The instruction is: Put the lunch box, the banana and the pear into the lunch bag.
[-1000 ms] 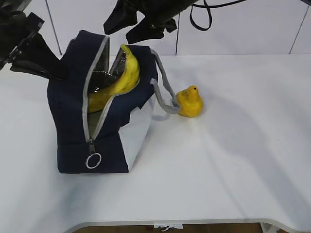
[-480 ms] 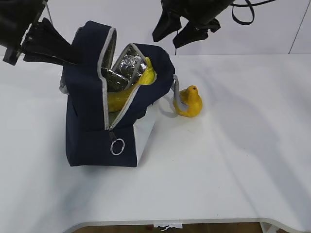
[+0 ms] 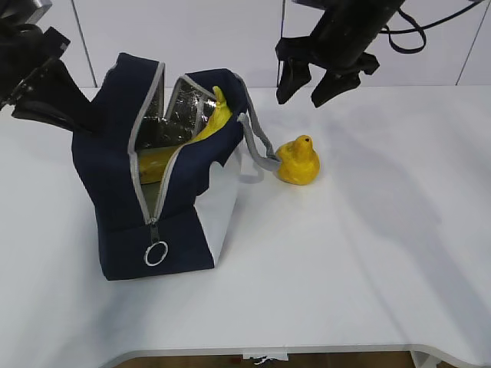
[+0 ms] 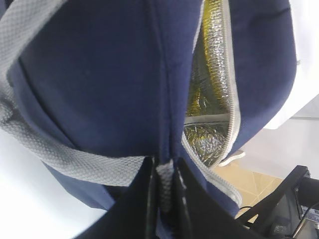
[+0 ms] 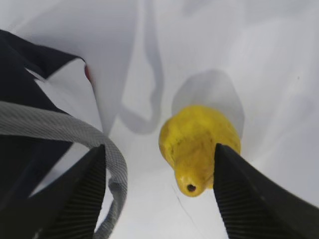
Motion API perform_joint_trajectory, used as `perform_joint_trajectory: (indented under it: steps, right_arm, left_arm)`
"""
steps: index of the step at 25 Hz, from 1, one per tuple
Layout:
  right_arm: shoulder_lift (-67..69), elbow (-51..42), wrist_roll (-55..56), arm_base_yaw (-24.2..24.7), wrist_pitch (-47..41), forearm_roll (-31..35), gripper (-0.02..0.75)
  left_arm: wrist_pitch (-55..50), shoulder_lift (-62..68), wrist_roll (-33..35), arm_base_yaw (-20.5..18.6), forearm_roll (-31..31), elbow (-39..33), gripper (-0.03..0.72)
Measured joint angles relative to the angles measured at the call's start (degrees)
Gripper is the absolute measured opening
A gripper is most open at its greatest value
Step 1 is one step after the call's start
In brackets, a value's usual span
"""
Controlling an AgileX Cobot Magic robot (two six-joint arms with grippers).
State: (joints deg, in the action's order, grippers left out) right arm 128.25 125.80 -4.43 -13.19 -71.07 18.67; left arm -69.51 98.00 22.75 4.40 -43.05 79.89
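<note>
— What is changing on your side?

— I am watching the right gripper [image 3: 318,90] swinging away from the lunch bag [image 3: 153,180] toward the right; a second ago it was hanging over the bag's mouth, and now it is hovering above and a little behind the pear [image 3: 298,161]. Its jaws are standing wide apart with nothing between them. The banana [image 3: 205,126] is sitting deeper in the bag than before, with only its tip and part of its back poking out of the opening. I am reading that as the banana step being done and the pear coming up next.

— And the left gripper [image 4: 164,199]?

— It is pinching the bag's far-left edge, nearly closed on the fabric seam and the grey webbing, and the bag is shifting and tilting with it between pictures. I judge it is holding the mouth open.

— Does any camera give you something the others are missing?

— The right wrist view is showing the pear [image 5: 200,147] lying between the open fingers, stub end toward the camera, with the grey rope handle [image 5: 75,137] just to its left. The left wrist view is showing the silvery lining [image 4: 212,74] with a yellow glint inside. The lunch box I am not seeing in any view; it may be inside the bag, I cannot tell.

— Where is the pear resting?

— On the white bench [image 3: 360,253], right of the bag, beside the handle loop.
</note>
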Motion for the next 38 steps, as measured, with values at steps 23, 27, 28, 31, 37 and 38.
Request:
perform_joint_trajectory:
  steps: [23,27,28,31,37,38]
  right_arm:
    - [5.7,-4.1,2.8,-0.2,0.3,-2.3,0.516]
    - [5.7,-4.1,2.9,-0.2,0.3,-2.3,0.41]
    - [5.7,-4.1,2.9,-0.2,0.3,-2.3,0.37]
    - [5.7,-4.0,2.9,-0.2,0.4,-2.6,0.286]
    - [4.9,-4.1,2.9,-0.2,0.4,-3.4,0.262]
    - [4.2,-4.1,2.9,-0.2,0.4,-3.4,0.261]
  left_arm:
    - [0.0,0.0,-0.3,0.0,0.3,0.0,0.018]
    - [0.0,0.0,-0.3,0.0,0.5,0.0,0.018]
    - [0.0,0.0,-0.3,0.0,0.5,0.0,0.018]
    - [0.0,0.0,-0.3,0.0,0.5,0.0,0.018]
    - [0.0,0.0,-0.3,0.0,0.6,0.0,0.018]
    - [0.0,0.0,-0.3,0.0,0.8,0.0,0.018]
